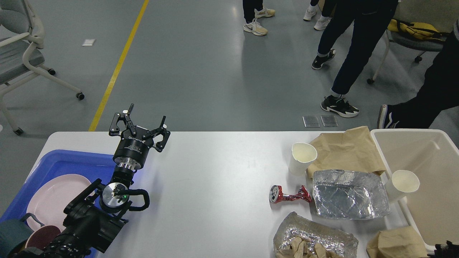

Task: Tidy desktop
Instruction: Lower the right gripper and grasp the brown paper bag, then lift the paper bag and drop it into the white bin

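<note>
The desktop [215,186] is a smooth, matte white surface with rounded corners, spread beneath my left gripper [145,123], whose fingers stand spread apart and empty over its far left edge. Of my right gripper [446,247] only a dark sliver shows at the bottom right corner; I cannot tell its state. Crinkled foil trays [349,199], a crushed red can [288,195] and white paper cups [302,157] lie close together to the right.

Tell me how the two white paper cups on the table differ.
The left cup stands upright on the desktop, beside the brown paper. The right cup tilts, leaning at the rim of the beige bin, next to the foil tray. Both are plain white, open-topped and look empty.
</note>
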Robot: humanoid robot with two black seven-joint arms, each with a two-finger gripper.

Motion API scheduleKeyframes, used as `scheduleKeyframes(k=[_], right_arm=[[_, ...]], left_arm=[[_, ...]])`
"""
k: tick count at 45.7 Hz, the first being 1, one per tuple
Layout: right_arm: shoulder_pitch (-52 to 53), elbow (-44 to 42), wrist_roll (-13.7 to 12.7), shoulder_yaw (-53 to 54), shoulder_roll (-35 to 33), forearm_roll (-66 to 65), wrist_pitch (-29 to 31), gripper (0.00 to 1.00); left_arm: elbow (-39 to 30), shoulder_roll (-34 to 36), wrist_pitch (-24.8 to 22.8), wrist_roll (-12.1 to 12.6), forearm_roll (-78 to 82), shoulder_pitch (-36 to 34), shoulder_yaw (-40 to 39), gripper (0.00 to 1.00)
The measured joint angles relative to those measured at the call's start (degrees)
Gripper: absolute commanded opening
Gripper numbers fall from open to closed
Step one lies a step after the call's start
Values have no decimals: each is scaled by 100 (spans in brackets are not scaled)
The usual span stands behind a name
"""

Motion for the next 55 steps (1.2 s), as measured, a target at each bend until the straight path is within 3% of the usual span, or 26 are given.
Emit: scheduleKeyframes(k=[19, 31, 37, 43, 55], right_arm=[[306, 5, 4, -63, -453, -24, 14, 0], [1695, 179, 88, -665, -763, -68, 137, 0], [2840, 457, 471, -1402, -764, -352, 538, 0], [4018, 575, 962, -1902, -755, -832, 1353, 0], [5955, 869, 1462, -1957, -610, -976, 2926, 0]], left_arm=[[0, 0, 0, 0, 0, 0, 0, 97], [0, 0, 0, 0, 0, 0, 0, 97], [0, 0, 0, 0, -1, 0, 0, 97], [0, 0, 0, 0, 0, 0, 0, 97], [0, 0, 0, 0, 2, 0, 0, 97]])
